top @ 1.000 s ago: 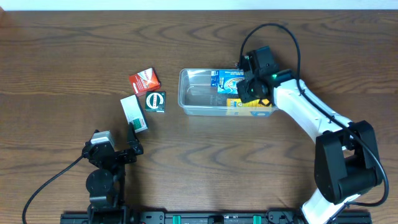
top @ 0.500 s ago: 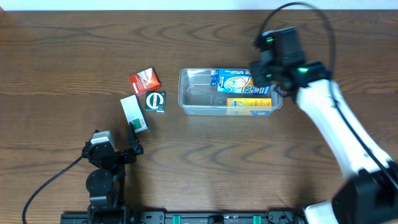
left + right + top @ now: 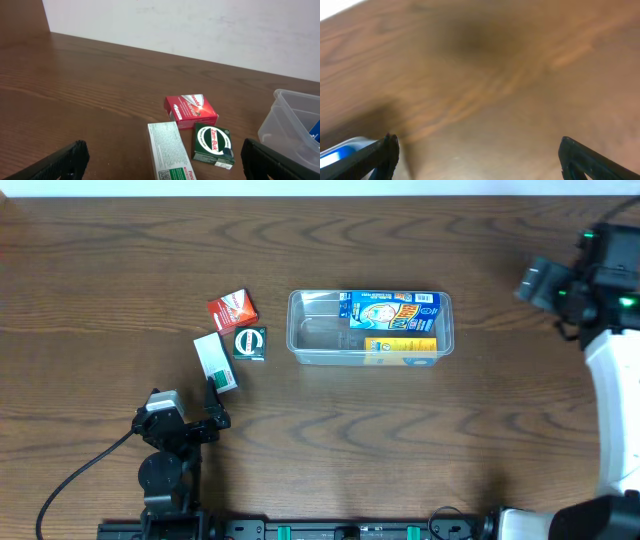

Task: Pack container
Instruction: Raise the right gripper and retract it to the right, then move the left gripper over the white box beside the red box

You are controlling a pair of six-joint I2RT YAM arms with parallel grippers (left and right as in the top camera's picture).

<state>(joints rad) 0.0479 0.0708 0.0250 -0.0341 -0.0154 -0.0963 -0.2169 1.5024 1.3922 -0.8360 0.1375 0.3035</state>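
The clear container [image 3: 315,330] lies mid-table, its right half holding a blue box [image 3: 390,308] and a yellow box [image 3: 400,346]. To its left lie a red box [image 3: 232,309], a green box [image 3: 249,343] and a long white box [image 3: 214,362]. My left gripper [image 3: 215,405] rests open just short of the white box [image 3: 170,152], with the red box [image 3: 191,111], the green box [image 3: 214,145] and the container's corner [image 3: 295,120] beyond. My right gripper [image 3: 537,284] hangs open and empty far right of the container. Its blurred wrist view shows its fingers [image 3: 382,155] wide apart over bare wood.
The brown wooden table [image 3: 400,440] runs to a pale wall at the back. A black cable [image 3: 80,470] trails from the left gripper's wrist at the front left. A sliver of blue [image 3: 340,152] shows at the lower left of the right wrist view.
My right gripper has opened and swung from over the container's right end to the far right, empty. The boxes stay in the container. The left arm has not moved.
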